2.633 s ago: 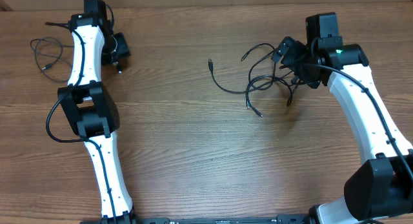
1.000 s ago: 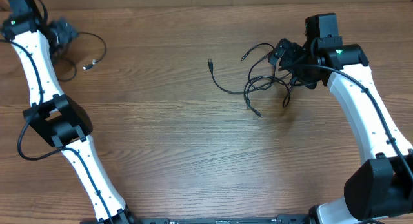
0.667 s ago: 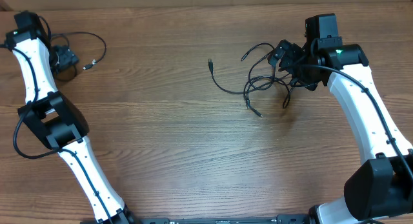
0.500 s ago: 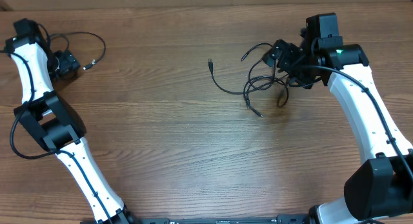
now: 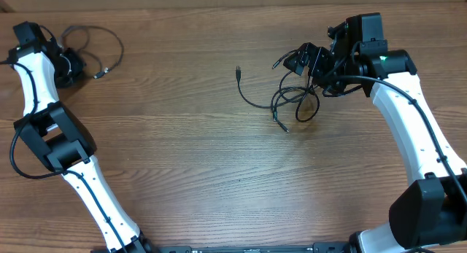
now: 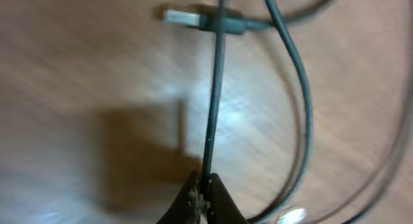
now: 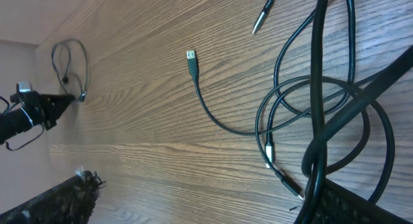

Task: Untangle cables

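Observation:
A separate thin black cable loops at the table's far left corner. My left gripper is down beside it. In the left wrist view its jaws are pinched shut on that cable, with a silver plug lying just beyond. Several other cables form a tangle at the right; one end with a plug trails left. My right gripper hovers over the tangle's far side. Its fingers stand wide apart, and a strand hangs looped against the right finger.
Bare wooden tabletop fills the middle and front. The white-and-black arm links rise from the near edge on both sides. A wall runs along the table's far edge.
My left gripper has closed on the far-left cable. My right gripper has shifted up and left, pulling the tangle a little leftward.

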